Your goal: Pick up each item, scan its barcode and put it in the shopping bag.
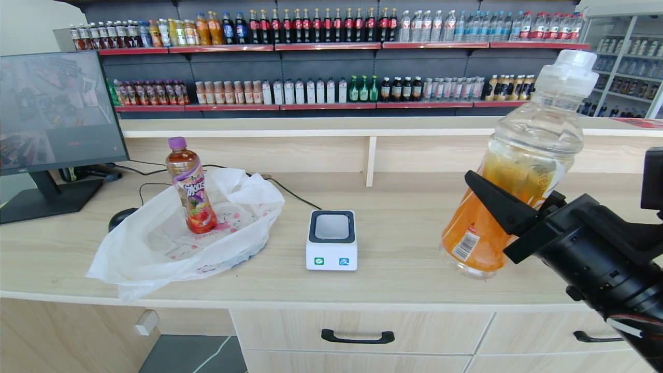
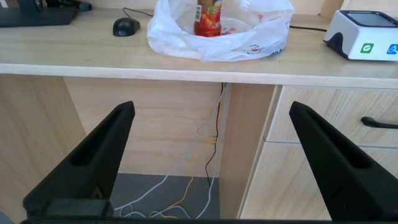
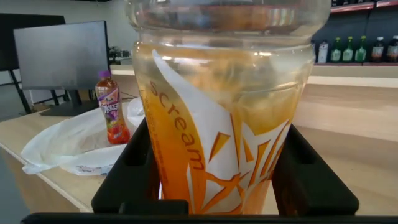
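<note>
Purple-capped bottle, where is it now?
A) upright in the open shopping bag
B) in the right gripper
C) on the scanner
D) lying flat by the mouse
A: the purple-capped bottle stands upright inside the spread-open shopping bag; the right gripper holds the orange drink bottle.

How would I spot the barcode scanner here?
Find the long wooden counter in front of the drink shelves. Near its middle, between the white bag and the orange bottle, sits the scanner: the only small white box, with a dark-framed window on top.
</note>
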You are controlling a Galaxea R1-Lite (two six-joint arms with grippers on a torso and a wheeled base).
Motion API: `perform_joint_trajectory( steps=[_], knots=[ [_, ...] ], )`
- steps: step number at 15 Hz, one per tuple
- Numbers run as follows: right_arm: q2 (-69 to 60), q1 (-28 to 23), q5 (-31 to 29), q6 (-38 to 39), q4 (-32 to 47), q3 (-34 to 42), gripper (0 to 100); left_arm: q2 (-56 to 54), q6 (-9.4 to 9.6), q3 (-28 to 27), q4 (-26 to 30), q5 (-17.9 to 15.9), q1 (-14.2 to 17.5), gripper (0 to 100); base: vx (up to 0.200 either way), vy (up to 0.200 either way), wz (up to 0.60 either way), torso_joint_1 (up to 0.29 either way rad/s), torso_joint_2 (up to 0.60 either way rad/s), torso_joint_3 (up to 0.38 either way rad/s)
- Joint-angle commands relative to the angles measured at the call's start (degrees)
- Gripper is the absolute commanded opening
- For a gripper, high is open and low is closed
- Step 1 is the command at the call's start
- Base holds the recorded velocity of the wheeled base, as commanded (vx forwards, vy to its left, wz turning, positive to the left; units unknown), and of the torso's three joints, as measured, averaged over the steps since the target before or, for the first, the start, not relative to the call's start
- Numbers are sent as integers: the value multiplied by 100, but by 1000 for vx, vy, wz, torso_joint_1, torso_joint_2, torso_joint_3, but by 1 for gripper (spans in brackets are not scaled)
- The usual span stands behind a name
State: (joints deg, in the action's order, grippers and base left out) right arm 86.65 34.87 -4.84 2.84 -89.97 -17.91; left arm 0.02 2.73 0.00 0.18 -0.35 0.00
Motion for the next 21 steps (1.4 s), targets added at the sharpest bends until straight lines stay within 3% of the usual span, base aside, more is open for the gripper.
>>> perform_joint_trajectory(
  steps=[1, 9, 21],
  knots=[
    [-140, -50, 9, 15, -3, 59, 0, -2, -1, 0, -1, 0, 0, 100, 0, 0, 0, 0, 0, 0],
    [-105, -41, 27, 59, -3, 68, 0, -2, -1, 0, -1, 0, 0, 100, 0, 0, 0, 0, 0, 0],
    [-131, -41, 36, 59, -3, 112, 0, -2, -185, 0, -1, 9, 0, 100, 0, 200, 0, 4, 1, 2]
  ],
)
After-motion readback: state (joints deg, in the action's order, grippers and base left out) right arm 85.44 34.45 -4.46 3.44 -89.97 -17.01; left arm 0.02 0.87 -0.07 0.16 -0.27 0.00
